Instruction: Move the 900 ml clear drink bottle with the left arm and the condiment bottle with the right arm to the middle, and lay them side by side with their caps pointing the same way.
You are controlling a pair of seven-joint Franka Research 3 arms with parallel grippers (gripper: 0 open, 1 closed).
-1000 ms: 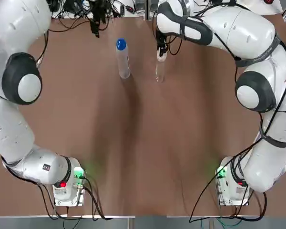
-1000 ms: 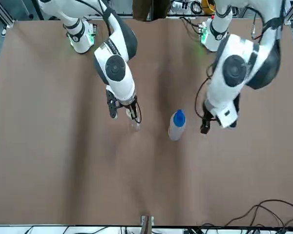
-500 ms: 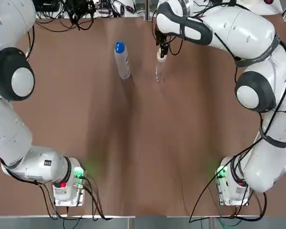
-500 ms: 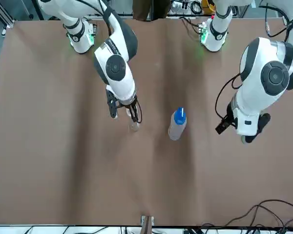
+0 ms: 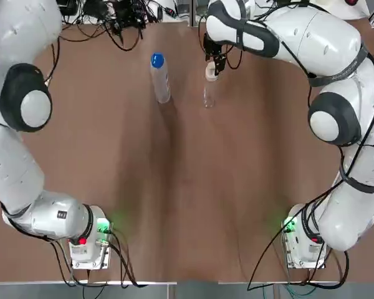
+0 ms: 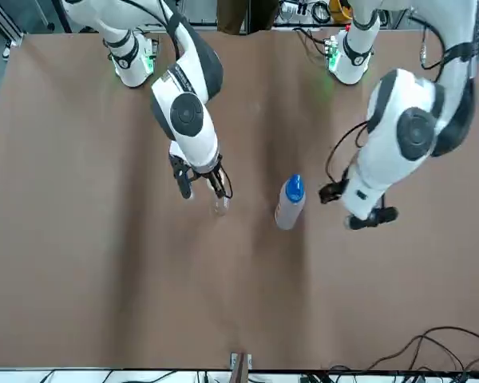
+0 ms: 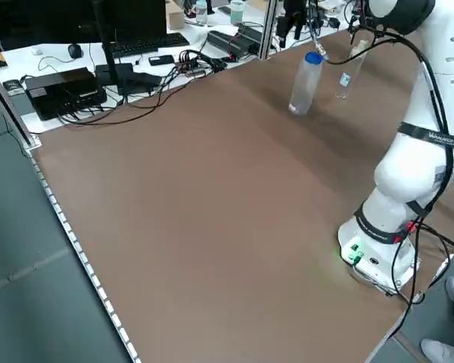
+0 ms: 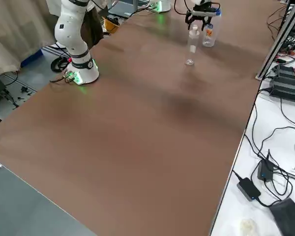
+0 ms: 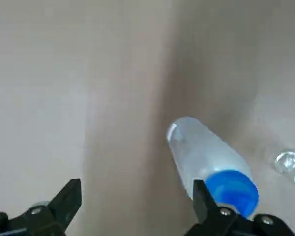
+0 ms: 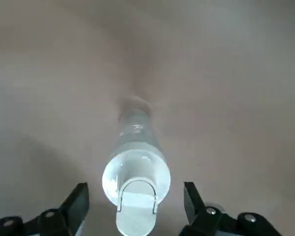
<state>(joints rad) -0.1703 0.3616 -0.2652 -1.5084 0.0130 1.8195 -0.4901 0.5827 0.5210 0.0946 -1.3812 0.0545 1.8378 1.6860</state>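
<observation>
- Arms both stretch toward the far side of the table [image 5: 187, 187]. The right arm curls in from its own side, and the left arm bends high on the other.
- The right pincer [image 10: 135, 191] hangs directly over the upright condiment bottle [image 5: 208, 92]. Its fingers are spread wide on either side of the pale cap and clear of it.
- The left pincer [image 9: 136, 191] is raised above the table, its fingers wide and holding nothing. The clear drink bottle [image 5: 160, 81] lies outside the gap, past one finger.
- Both bottles stand upright near the far edge, close together but apart. The drink bottle is on the robot's left, with its blue cap [image 5: 156, 60] on top.
- From overhead, the left pincer cannot be picked out among the cables [image 5: 121, 15] at the far edge. The front view shows it beside the drink bottle without touching it.
- In the left wrist view, part of the blue cap is hidden behind one finger.
- The condiment bottle's clear body is faint against the table in the front view. Only the right wrist view shows the flip lid on its cap.
</observation>
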